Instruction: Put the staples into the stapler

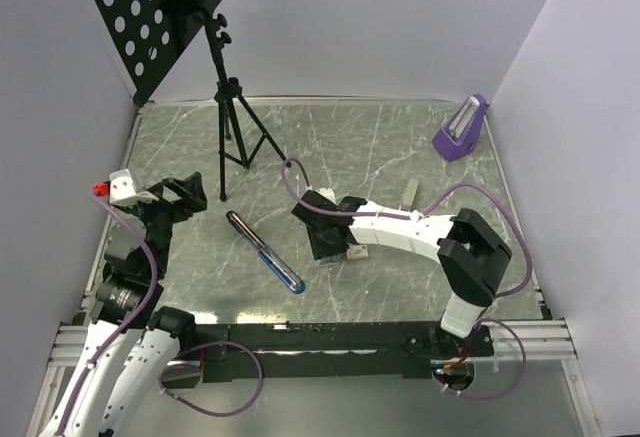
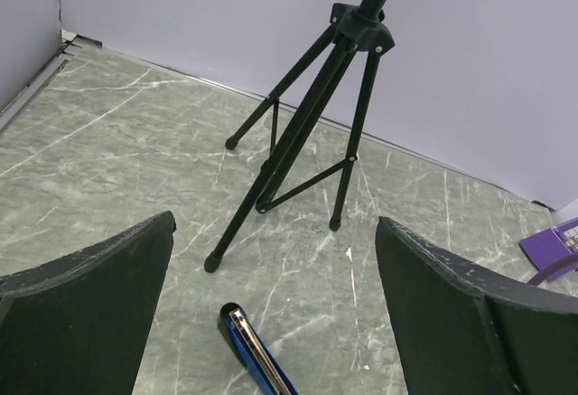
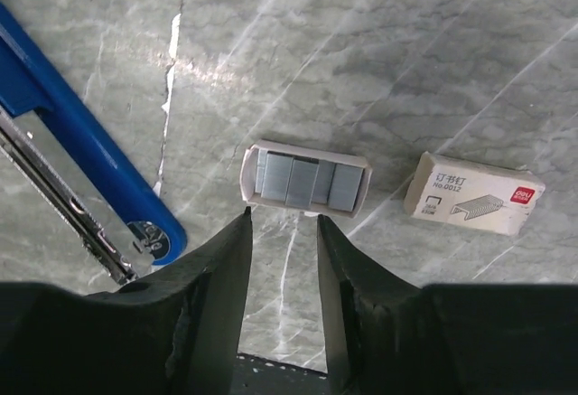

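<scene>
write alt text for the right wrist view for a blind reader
The right end effector, jaws narrowly apart and empty, sits just before a small open tray of staples on a grey marbled table. A pale staple box lies right of the tray; an opened blue stapler lies at left.

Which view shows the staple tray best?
The right wrist view. The tray lies open side up at mid-frame, its grey staple strips plain, just beyond the right gripper. The top view gives only a pale speck by that gripper, too small to tell tray from box. The left wrist view misses it.
</scene>
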{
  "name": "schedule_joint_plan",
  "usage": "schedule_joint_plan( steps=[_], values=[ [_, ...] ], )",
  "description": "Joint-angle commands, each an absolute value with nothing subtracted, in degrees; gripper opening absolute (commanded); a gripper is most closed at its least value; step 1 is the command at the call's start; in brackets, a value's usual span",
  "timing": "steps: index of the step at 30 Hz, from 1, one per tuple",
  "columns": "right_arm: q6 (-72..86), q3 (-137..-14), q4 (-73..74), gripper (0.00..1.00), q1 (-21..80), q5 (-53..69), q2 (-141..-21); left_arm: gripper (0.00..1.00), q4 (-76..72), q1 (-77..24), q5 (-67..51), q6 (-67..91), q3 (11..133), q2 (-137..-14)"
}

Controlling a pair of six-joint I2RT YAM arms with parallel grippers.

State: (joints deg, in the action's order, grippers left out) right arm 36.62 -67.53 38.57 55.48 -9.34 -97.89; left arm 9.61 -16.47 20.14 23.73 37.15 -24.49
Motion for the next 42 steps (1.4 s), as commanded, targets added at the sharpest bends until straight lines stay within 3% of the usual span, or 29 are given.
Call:
schedule_joint_plan(
  steps=[1, 16, 42],
  values=[
    [38.49, -70.31, 39.46, 0.41, 54.58, -9.32, -100.02, 0.97, 7.29, -16.17, 18.55, 24.43, 37.53, -23.64],
    [39.46, -70.4, 39.02, 0.28, 54.14, -10.98, -102.65, 0.97, 6.94, -16.17, 17.4, 24.08, 37.27, -23.29],
    [40.17, -69.96, 41.22, 0.23, 53.35, -12.92, -103.71, 0.97, 6.5, -16.17, 16.61, 23.99, 37.0, -23.29]
  ],
)
